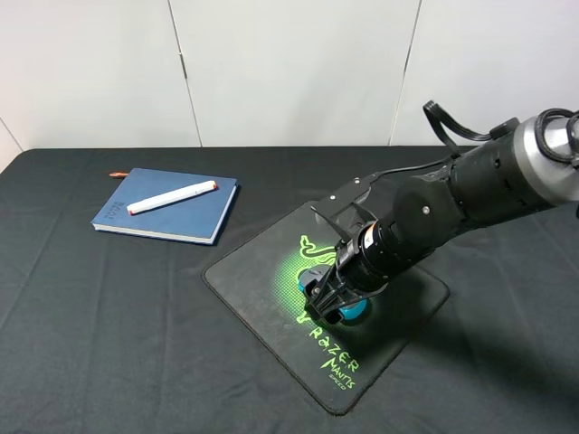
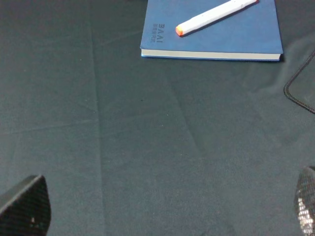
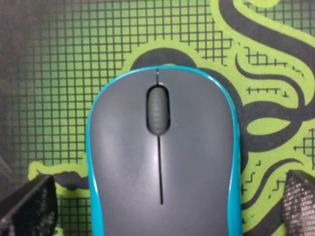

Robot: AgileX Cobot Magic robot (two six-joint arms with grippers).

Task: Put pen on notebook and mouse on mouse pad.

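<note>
The white pen (image 1: pixel 172 196) lies diagonally on the blue notebook (image 1: pixel 181 221) at the back left; the left wrist view also shows the pen (image 2: pixel 214 14) resting on the notebook (image 2: pixel 236 37). The grey and blue mouse (image 1: pixel 353 310) sits on the black mouse pad (image 1: pixel 262 280), over its green logo. My right gripper (image 1: pixel 330 303) hovers right over the mouse (image 3: pixel 162 162), open, with a finger (image 3: pixel 27 204) on each side and a gap to the mouse's blue flanks. My left gripper (image 2: pixel 165 206) is open above bare cloth, out of the exterior high view.
A black cloth (image 1: pixel 90 316) covers the whole table. A white panelled wall (image 1: pixel 289 63) stands behind the table's back edge. One corner of the mouse pad (image 2: pixel 305 88) shows in the left wrist view.
</note>
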